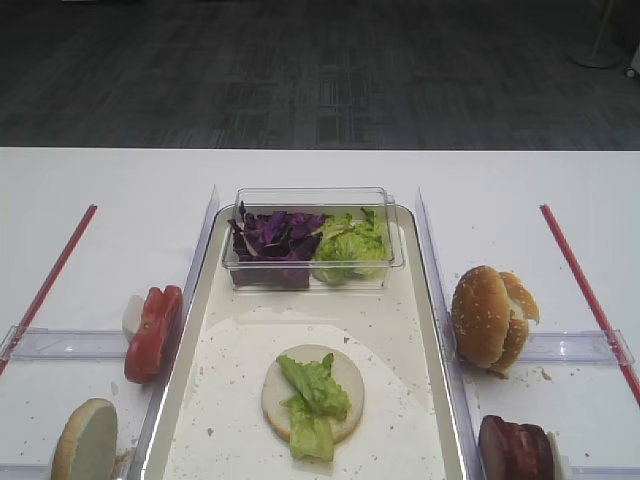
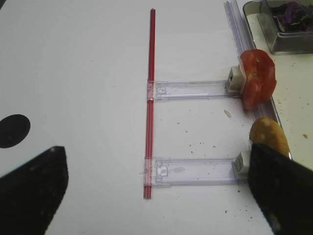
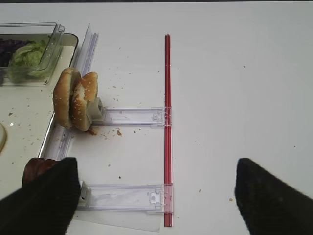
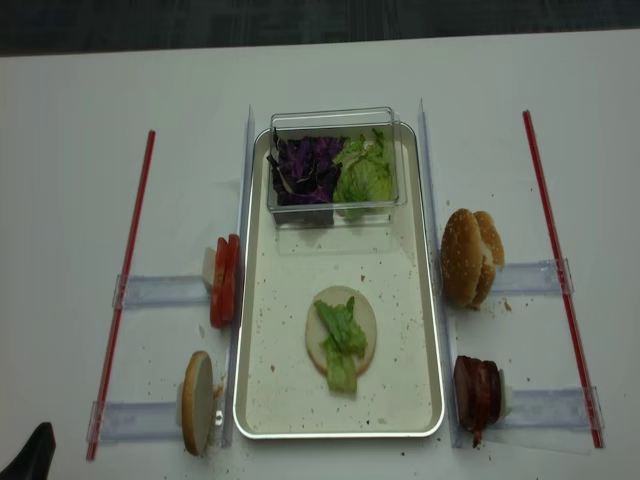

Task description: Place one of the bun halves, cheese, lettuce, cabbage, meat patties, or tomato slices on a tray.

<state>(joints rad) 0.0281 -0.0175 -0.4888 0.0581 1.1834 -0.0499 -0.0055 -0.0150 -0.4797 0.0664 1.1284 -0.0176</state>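
Observation:
On the cream tray (image 1: 225, 400) lies a bun half (image 1: 272, 395) with a lettuce leaf (image 1: 312, 400) on it. Tomato slices (image 1: 153, 333) and a pale bun half (image 1: 85, 440) stand on holders left of the tray. Sesame bun halves (image 1: 490, 318) and meat patties (image 1: 515, 448) stand on the right. My right gripper (image 3: 156, 205) is open and empty over the table, with the patties (image 3: 39, 169) by its left finger. My left gripper (image 2: 156, 196) is also open and empty, with a bun half (image 2: 269, 136) by its right finger. No cheese is in view.
A clear plastic box (image 1: 312, 198) at the tray's far end holds purple cabbage (image 1: 275, 235) and lettuce (image 1: 350, 245). Red strips (image 4: 125, 290) (image 4: 560, 270) and clear plastic rails (image 3: 132, 117) lie on the white table on both sides.

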